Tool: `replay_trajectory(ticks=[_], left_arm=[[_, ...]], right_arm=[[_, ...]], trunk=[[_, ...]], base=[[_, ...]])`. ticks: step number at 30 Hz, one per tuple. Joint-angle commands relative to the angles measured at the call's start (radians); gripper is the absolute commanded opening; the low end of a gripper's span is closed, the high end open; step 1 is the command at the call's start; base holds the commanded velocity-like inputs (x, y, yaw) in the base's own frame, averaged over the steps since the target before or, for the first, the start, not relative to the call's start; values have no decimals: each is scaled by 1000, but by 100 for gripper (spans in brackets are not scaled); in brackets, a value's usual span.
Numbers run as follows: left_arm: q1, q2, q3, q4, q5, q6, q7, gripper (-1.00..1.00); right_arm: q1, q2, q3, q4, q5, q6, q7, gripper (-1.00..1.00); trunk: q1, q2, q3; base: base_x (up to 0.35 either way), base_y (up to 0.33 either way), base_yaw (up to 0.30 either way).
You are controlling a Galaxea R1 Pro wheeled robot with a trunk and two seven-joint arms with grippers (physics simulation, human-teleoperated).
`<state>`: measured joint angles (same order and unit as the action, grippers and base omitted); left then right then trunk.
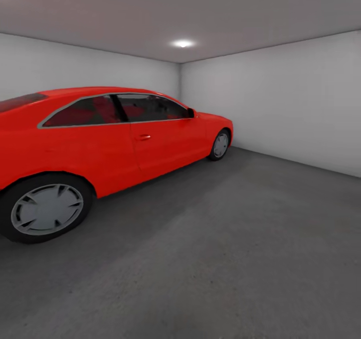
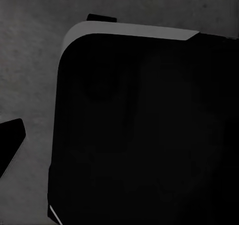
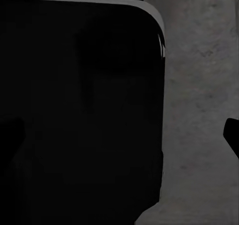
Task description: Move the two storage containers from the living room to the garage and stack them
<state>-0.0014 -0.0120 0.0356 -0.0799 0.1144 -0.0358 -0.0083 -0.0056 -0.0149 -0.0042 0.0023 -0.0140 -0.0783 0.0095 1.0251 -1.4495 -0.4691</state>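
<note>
Standing in the garage, facing a red car cut off at left on the floor; showing no readable writing; hiding both grippers' state behind a black body; cannot tell.

red car | left side (grey wheels) | ceiling light lit

I can read no text, label, brand, number or sign in any of my views. The red car shows no badge or plate lettering from this side, and the white walls and grey floor carry no markings.
</note>
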Motion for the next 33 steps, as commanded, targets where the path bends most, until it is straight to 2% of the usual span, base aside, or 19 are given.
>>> replay_trajectory(ticks=[1,33], left_arm=[[0,0,3,0,8,-3,-1,100],[0,0,3,0,8,-3,-1,100]], right_arm=[[-1,1,0,2,-2,-13,-1,100],[-1,-2,-2,9,-5,-20,-4,100]], trunk=[[0,0,-1],[0,0,-1]], base=[[0,0,-300],[0,0,-300]])
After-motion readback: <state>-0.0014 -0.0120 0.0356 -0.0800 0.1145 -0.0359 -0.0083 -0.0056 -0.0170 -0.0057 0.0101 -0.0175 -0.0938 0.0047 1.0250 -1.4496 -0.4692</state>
